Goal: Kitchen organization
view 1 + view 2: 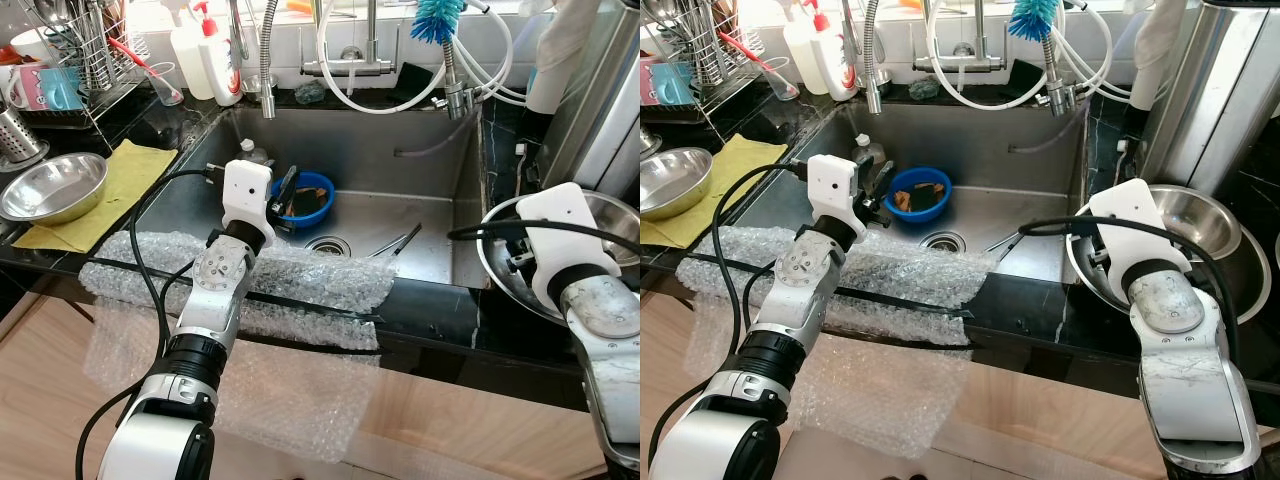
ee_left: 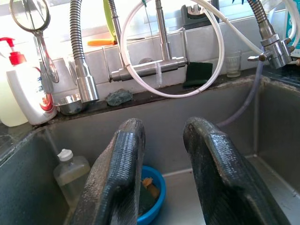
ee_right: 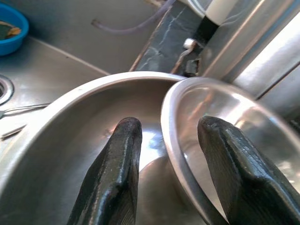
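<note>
Two steel bowls sit nested on the counter to our right of the sink (image 1: 440, 215): a small bowl (image 3: 225, 126) tilted inside a big bowl (image 3: 70, 136). Our right gripper (image 3: 168, 140) straddles the small bowl's near rim, fingers apart, one inside the big bowl, the other inside the small one; nothing is clamped yet. Our left gripper (image 2: 164, 154) hangs over the sink, fingers apart and holding nothing, pointing toward the back wall above a blue dish (image 1: 305, 198).

We judge the main risk to be slip: the rim is thin, polished and curved, so a pinch that closes off-centre could let the small bowl swing and clatter against the big one, or drag both toward the sink's edge. The big bowl already sits close to the sink's edge, so a sideways tug could tip it off.

The bowls are round, with no long axis; the small one's mouth faces up and leans toward our right. In the sink, chopsticks (image 1: 400, 241) lie slanted toward the drain.
</note>
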Controlling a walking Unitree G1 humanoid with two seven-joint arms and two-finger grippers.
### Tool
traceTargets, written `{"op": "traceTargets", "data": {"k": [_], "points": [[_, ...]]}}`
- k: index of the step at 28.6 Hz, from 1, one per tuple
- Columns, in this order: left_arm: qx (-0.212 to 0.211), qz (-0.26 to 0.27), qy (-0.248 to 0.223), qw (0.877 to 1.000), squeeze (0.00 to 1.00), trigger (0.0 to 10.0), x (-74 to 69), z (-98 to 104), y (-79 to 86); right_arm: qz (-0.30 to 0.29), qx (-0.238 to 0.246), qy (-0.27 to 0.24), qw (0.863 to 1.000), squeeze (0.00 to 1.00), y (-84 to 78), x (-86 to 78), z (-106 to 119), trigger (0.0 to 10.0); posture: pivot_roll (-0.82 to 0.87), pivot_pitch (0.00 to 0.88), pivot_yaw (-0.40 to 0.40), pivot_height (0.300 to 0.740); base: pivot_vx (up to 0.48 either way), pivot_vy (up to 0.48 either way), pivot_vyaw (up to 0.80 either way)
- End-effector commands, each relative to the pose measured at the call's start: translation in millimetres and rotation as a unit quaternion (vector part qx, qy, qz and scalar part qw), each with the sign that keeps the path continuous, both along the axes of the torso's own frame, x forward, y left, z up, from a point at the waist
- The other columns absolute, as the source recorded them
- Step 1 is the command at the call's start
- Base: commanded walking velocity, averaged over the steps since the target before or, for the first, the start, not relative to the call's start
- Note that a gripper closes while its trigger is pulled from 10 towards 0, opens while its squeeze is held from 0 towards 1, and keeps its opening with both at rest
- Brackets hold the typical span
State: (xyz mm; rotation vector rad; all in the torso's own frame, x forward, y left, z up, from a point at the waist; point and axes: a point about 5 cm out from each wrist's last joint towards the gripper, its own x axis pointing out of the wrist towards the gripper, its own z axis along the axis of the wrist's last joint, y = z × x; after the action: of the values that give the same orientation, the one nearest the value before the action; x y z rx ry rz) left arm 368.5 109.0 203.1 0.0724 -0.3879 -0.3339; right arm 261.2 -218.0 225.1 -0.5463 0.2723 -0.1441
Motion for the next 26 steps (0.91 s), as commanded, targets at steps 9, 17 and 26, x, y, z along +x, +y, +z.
{"op": "traceTargets", "data": {"k": [9,17,26], "points": [[-0.002,0.004,0.003,1.000,0.00,10.0,2.6,2.7,3.3,-0.009,-0.005,-0.011,1.000,0.00,-6.1,1.0,3.0,1.6,-0.17,0.105,0.141,0.740,0.000,0.000,0.00],[-0.001,0.005,0.003,1.000,0.00,10.0,3.2,3.1,4.4,-0.006,-0.002,-0.016,1.000,0.00,-4.2,2.7,3.9,0.0,-0.16,0.103,0.142,0.740,0.000,0.000,0.00],[0.001,0.007,0.004,1.000,0.00,10.0,3.4,3.2,5.1,-0.004,0.000,-0.018,1.000,0.00,-3.3,3.6,4.4,0.0,-0.16,0.102,0.141,0.740,0.000,0.000,0.00]]}}
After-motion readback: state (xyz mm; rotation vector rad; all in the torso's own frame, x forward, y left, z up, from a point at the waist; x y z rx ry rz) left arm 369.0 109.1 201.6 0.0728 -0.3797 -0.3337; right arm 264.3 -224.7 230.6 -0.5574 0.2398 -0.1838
